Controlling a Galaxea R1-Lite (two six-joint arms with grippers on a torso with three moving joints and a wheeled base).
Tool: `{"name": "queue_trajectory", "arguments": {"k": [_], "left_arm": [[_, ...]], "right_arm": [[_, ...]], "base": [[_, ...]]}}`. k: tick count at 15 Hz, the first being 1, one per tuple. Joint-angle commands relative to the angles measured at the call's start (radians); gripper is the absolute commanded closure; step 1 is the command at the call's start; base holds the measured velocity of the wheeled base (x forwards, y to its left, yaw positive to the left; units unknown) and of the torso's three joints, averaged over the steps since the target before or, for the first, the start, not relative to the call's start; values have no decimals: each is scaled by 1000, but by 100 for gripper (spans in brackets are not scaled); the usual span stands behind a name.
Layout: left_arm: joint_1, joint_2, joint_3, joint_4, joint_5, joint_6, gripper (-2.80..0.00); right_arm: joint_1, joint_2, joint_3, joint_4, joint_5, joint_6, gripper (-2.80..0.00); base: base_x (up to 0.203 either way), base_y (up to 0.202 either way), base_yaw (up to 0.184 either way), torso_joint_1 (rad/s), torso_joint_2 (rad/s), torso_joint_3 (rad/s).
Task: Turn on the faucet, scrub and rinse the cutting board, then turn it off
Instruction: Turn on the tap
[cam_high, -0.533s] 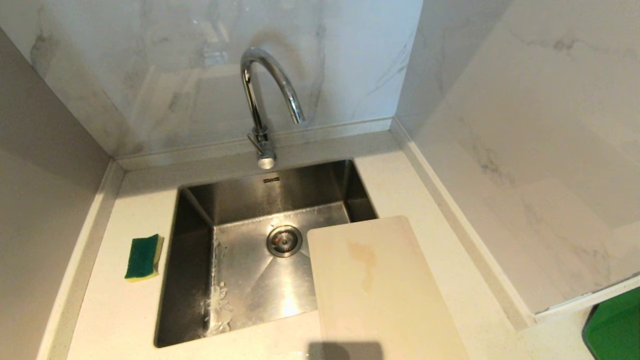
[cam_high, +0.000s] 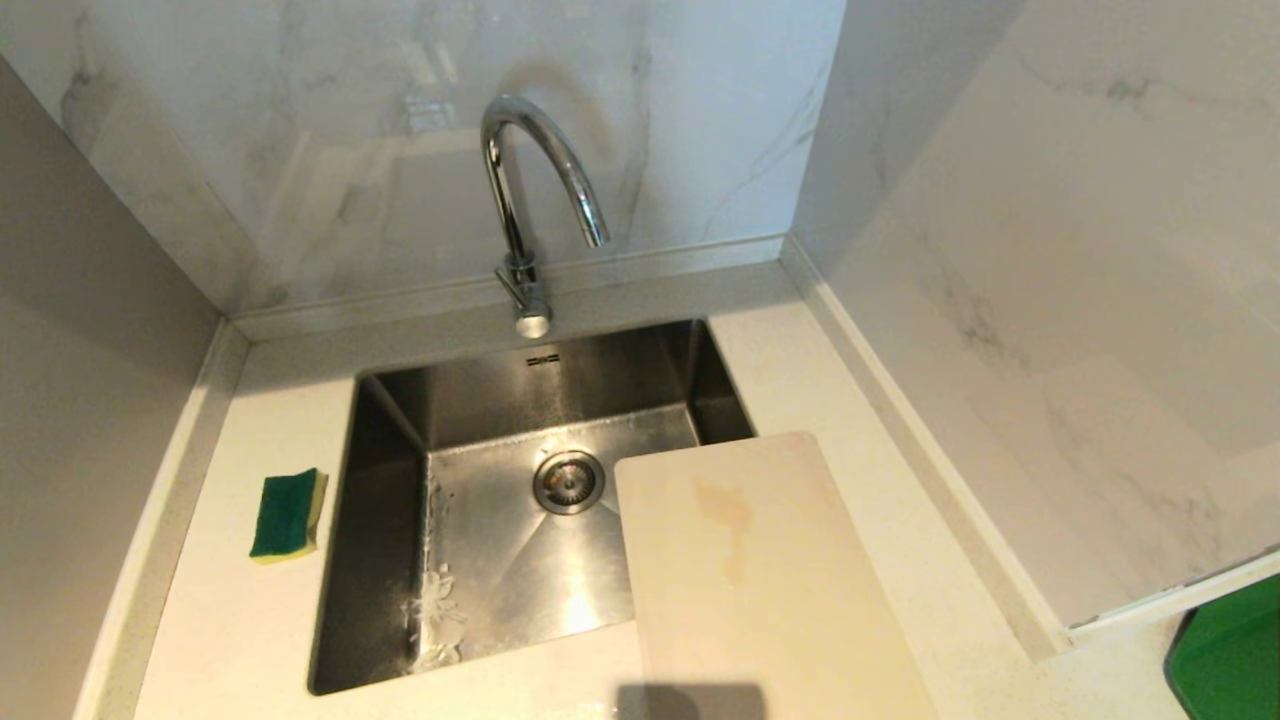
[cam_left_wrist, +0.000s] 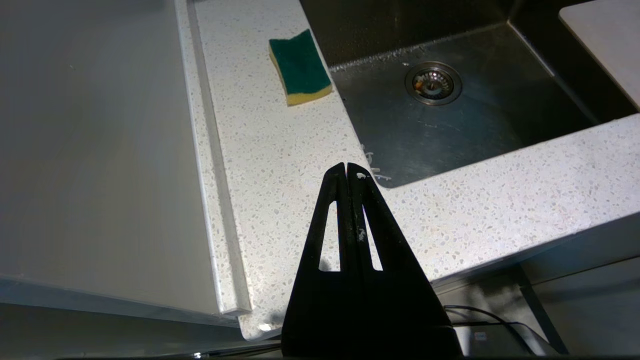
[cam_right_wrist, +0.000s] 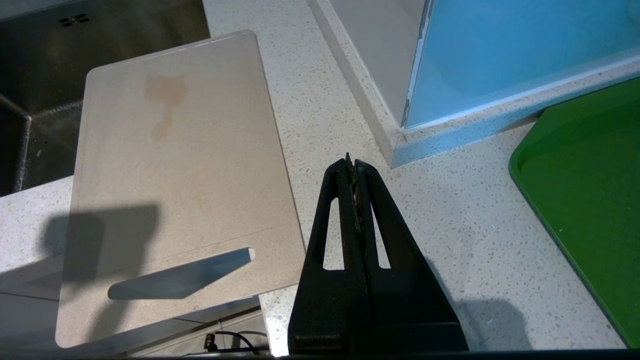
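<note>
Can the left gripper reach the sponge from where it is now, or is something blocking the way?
Probably yes. The left gripper, shut, hangs above the countertop near its front edge, and the sponge lies further along the same bare stretch beside the sink. Nothing stands between them. It must open first.

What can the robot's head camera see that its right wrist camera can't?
Only the head view shows the faucet, the sponge and the sink's drain. Only the right wrist view shows the shut right gripper, the cutting board's handle slot and its near end sticking out past the counter edge. Both show the cutting board with its brownish stain, part of the sink, and the green tray.
</note>
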Motion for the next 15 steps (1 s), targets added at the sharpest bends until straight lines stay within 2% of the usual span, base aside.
{"name": "queue_trajectory", "arguments": {"k": [1, 6, 8, 10, 12, 15], "left_arm": [[0, 1, 0, 0, 0, 1, 0], [0, 1, -5, 10, 0, 0, 0], [0, 1, -3, 4, 41, -6, 0], [0, 3, -18, 20, 37, 7, 0], [0, 22, -75, 56, 8, 21, 0], [0, 93, -153, 86, -120, 26, 0]], "right_arm": [[0, 1, 0, 0, 0, 1, 0], [0, 0, 0, 0, 0, 1, 0], [0, 1, 0, 0, 0, 1, 0], [0, 0, 0, 0, 0, 1, 0], [0, 2, 0, 0, 0, 1, 0], [0, 1, 0, 0, 0, 1, 0]], "base": [[0, 0, 0, 0, 0, 0], [0, 0, 0, 0, 0, 0], [0, 0, 0, 0, 0, 0], [0, 0, 0, 0, 0, 0], [0, 0, 0, 0, 0, 0], [0, 0, 0, 0, 0, 0]]}}
